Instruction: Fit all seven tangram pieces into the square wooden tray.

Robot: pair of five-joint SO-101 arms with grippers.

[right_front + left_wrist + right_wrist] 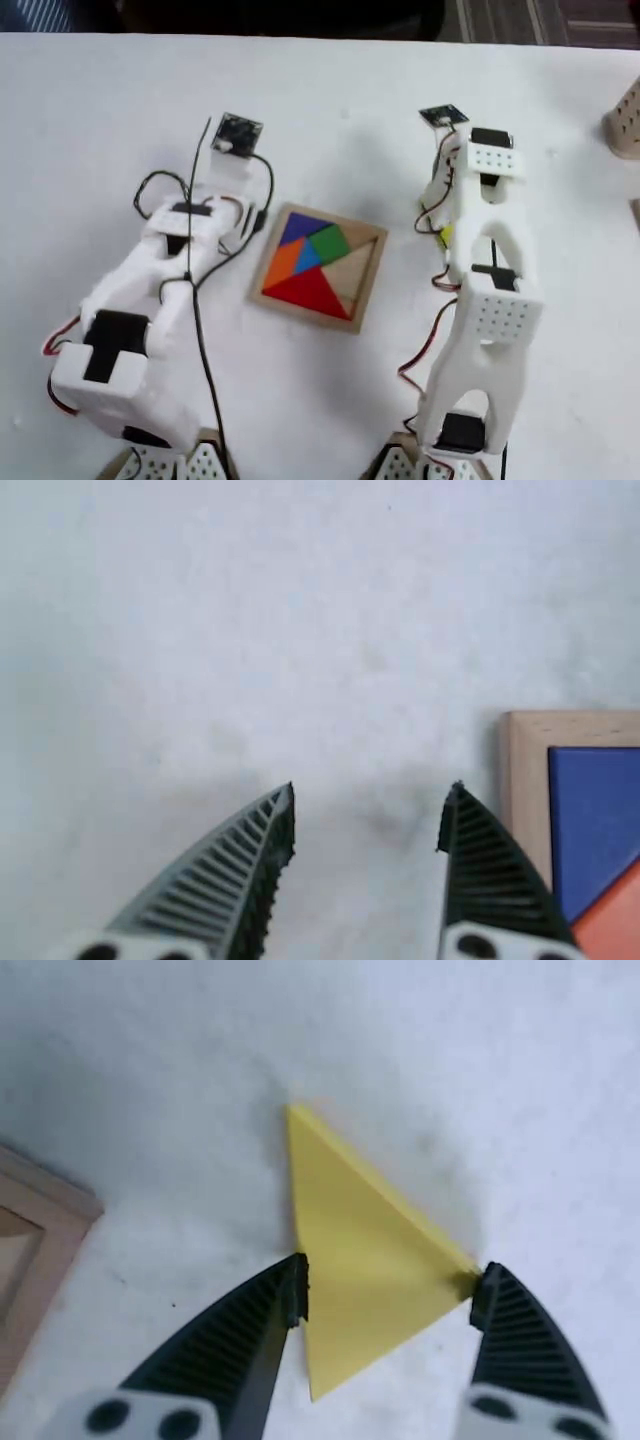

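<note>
The square wooden tray (pixel 368 292) lies on the white table (pixel 330 90) between the two arms. It holds red (pixel 312 286), orange (pixel 284 262), blue (pixel 299 230) and green (pixel 329 243) pieces, with bare wood (pixel 352 266) on its right side. Right of the tray, the yellow triangle (pixel 370 1280) lies flat, and the right gripper (pixel 392 1282) is spread wide with its tips pressed against the triangle's edge and corner. Left of the tray, just beside its corner, the left gripper (pixel 370 805) is spread over bare table and holds nothing. A black cable (pixel 195 290) trails over the left arm, and a beige pegged block (pixel 625 120) stands far right of the tray.
</note>
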